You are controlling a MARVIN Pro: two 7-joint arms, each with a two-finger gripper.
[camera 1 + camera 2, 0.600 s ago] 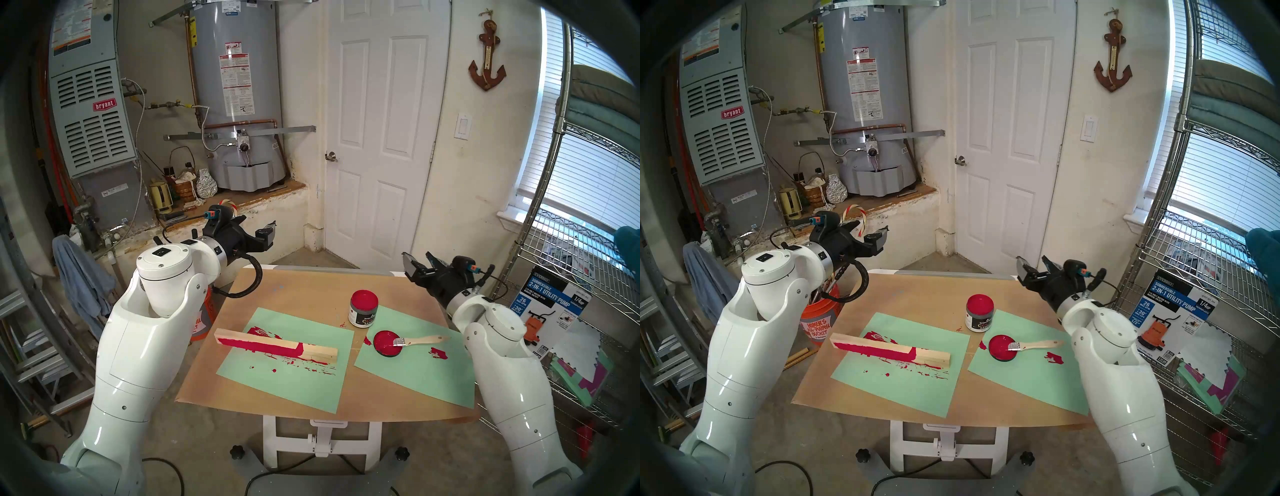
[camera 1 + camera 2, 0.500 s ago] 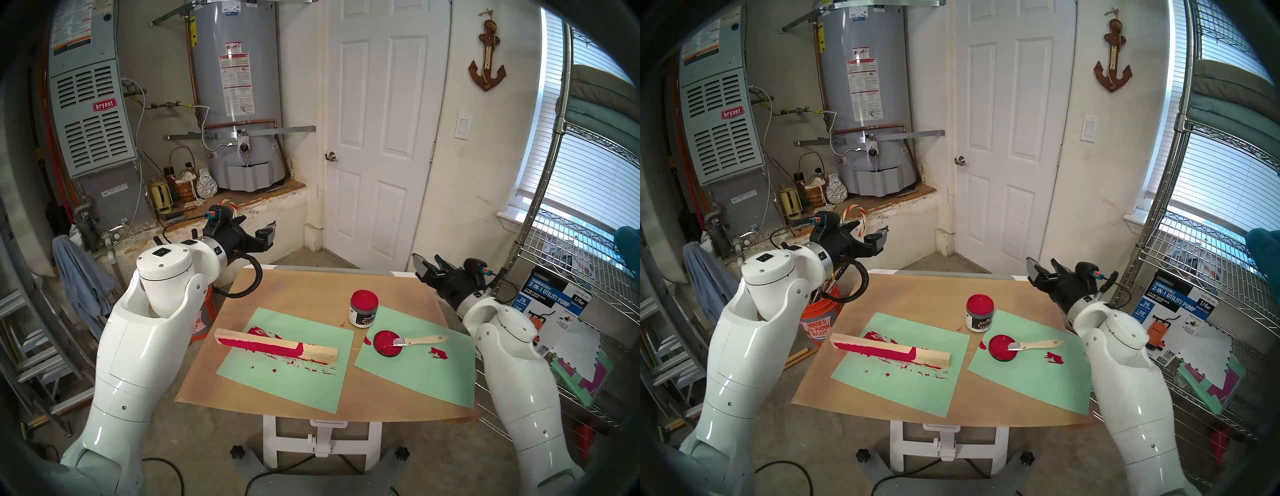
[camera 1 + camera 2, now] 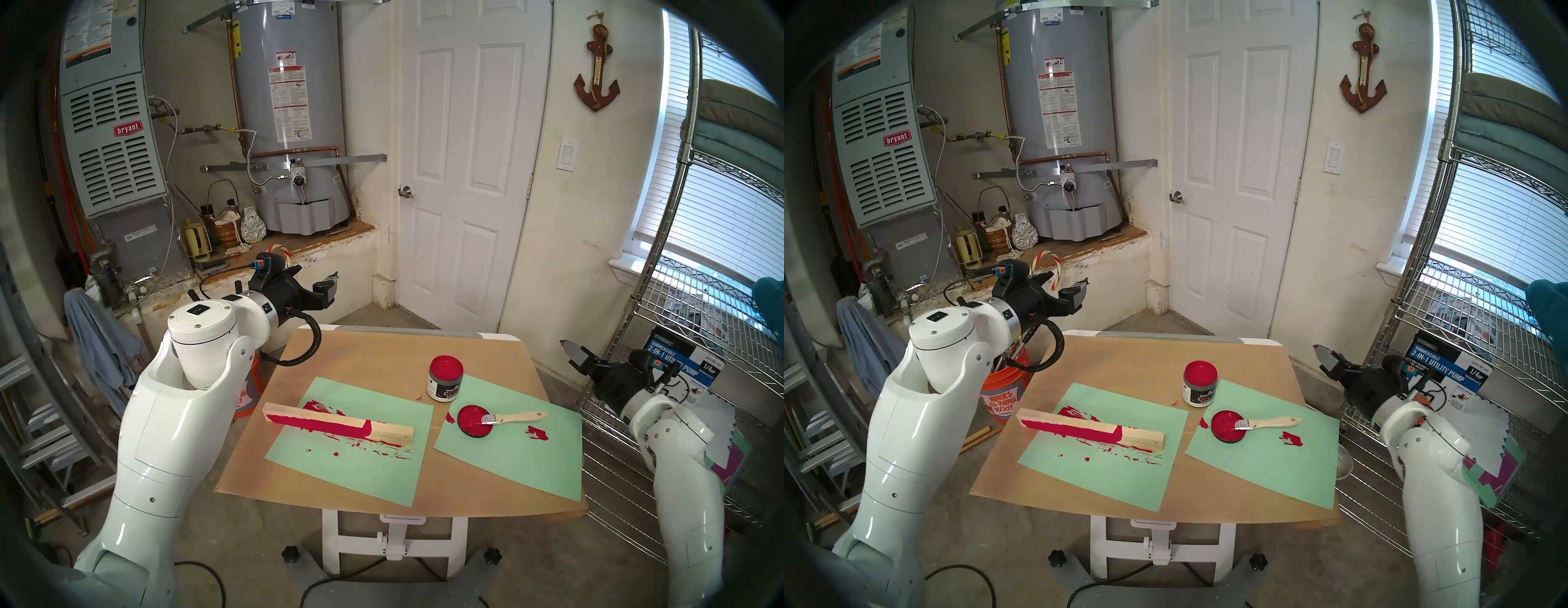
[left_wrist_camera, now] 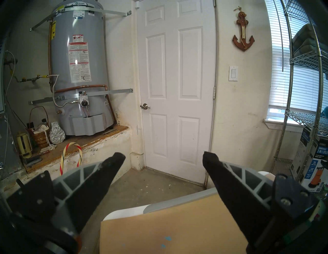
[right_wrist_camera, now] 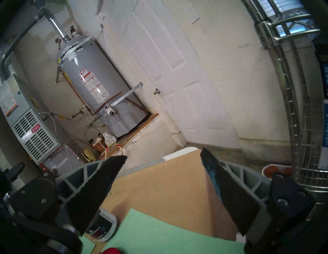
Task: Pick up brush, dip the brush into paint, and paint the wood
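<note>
Both arms hang clear of the work, leaving the tabletop open from above. The left gripper hovers beyond the table's far left corner, fingers spread with nothing between them; the right gripper sits off the right edge, near the wire shelving, its fingers likewise apart and empty. The wood lies diagonally on the left green sheet, red along most of its length with the right end bare, its left end close to the table's left edge. The jar of paint stands uncapped near the middle, just beside the far corner of the right green sheet. The brush rests with its bristles on the red lid, the handle pointing toward the right edge; it appears to stop short of that sheet's border, though the fisheye bends things there.
</note>
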